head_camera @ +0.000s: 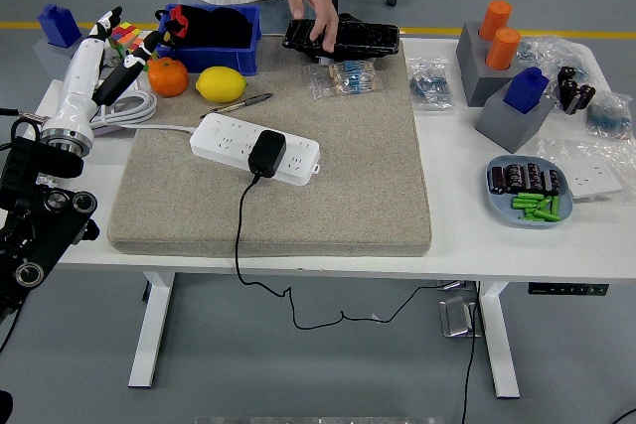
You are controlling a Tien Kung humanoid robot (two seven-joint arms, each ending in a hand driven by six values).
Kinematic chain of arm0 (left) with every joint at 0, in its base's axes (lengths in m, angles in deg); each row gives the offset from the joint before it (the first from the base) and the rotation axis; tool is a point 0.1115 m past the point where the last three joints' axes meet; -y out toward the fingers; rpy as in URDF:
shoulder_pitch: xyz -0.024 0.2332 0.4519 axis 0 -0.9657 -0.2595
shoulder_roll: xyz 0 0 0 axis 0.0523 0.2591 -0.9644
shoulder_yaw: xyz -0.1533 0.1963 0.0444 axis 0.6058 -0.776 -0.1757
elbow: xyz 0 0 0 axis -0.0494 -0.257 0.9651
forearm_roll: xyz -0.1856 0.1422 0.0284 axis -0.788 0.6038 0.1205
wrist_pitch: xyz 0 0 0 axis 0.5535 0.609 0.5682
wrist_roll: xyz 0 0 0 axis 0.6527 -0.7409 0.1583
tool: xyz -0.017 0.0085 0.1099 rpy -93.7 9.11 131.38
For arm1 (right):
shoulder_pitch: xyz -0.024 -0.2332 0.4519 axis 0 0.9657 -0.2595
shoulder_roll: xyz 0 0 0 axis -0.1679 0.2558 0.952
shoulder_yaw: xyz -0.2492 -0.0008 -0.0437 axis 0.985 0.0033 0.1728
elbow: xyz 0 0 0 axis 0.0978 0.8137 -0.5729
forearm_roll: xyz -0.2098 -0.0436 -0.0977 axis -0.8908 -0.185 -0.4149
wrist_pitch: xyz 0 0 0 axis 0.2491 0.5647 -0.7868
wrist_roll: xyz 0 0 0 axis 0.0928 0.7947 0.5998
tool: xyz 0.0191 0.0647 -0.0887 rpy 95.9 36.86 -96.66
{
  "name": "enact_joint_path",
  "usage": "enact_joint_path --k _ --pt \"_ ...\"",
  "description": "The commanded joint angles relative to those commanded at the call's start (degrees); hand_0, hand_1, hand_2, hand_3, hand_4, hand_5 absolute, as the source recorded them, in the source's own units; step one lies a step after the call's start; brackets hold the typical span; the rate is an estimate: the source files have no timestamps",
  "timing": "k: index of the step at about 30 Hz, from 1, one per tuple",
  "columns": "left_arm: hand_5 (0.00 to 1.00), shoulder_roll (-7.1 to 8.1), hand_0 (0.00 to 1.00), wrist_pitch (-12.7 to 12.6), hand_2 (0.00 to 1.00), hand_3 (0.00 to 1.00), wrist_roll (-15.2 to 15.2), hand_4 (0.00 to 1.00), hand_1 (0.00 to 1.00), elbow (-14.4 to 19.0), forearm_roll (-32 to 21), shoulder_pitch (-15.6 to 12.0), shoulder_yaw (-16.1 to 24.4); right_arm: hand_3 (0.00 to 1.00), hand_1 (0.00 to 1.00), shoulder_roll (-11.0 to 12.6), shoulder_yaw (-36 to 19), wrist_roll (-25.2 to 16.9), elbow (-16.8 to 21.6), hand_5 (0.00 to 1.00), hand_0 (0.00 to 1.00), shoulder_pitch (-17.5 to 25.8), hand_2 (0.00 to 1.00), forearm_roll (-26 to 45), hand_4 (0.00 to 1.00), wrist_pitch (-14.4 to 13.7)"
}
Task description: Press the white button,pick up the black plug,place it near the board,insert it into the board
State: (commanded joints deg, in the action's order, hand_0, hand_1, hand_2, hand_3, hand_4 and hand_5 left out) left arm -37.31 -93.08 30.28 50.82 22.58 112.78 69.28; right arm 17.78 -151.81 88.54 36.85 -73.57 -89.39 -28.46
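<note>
the white power strip (254, 149) lies diagonally in the upper left part of the grey mat (338, 196), sockets facing up, which leaves each socket reachable from above. the black plug (266, 154) is seated in a socket near the strip's right end; its cable (238, 235) runs down over the mat's front edge and hangs below the table (477, 235). judged from this, the insertion step appears complete. the white button cannot be made out at this size.

the left hand (104, 52) is at the upper left of the frame, raised above the table's left end and well apart from the strip. its white fingers (107, 19) are extended and loosely spread, pointing toward the top of the frame. it holds nothing; whether it touches the coiled white cord (129, 111) beneath it cannot be told. the posture reads as a clearance position off the work area. the right hand is not in view.

an orange (169, 76) and a lemon (221, 83) sit on the mat near its far left corner, in front of the blue bin (211, 52). at the top centre, a person's hand (311, 2) rests on a black tray (343, 37), away from the strip.
</note>
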Motion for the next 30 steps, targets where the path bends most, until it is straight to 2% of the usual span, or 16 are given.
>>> enact_joint_path --k 7,11,30 --pt "0.998 -0.26 0.998 0.36 0.963 0.975 0.09 0.976 0.992 1.16 -0.2 -2.21 3.41 0.683 0.728 0.16 -0.28 0.11 -0.01 0.47 0.855 -0.12 0.717 -0.06 0.859 0.0" --pt "0.998 0.43 0.998 0.63 0.963 0.975 0.18 0.976 0.992 1.8 -0.66 -3.1 4.44 0.683 0.728 0.23 -0.19 0.18 0.04 0.47 0.855 -0.19 0.717 0.07 0.859 0.01" --pt "0.998 1.18 0.998 1.02 0.922 0.936 -0.22 0.946 0.965 3.5 0.25 -5.57 8.83 0.684 0.728 0.67 0.5 0.21 0.09 0.474 0.854 -0.73 0.717 0.18 0.859 -0.15"
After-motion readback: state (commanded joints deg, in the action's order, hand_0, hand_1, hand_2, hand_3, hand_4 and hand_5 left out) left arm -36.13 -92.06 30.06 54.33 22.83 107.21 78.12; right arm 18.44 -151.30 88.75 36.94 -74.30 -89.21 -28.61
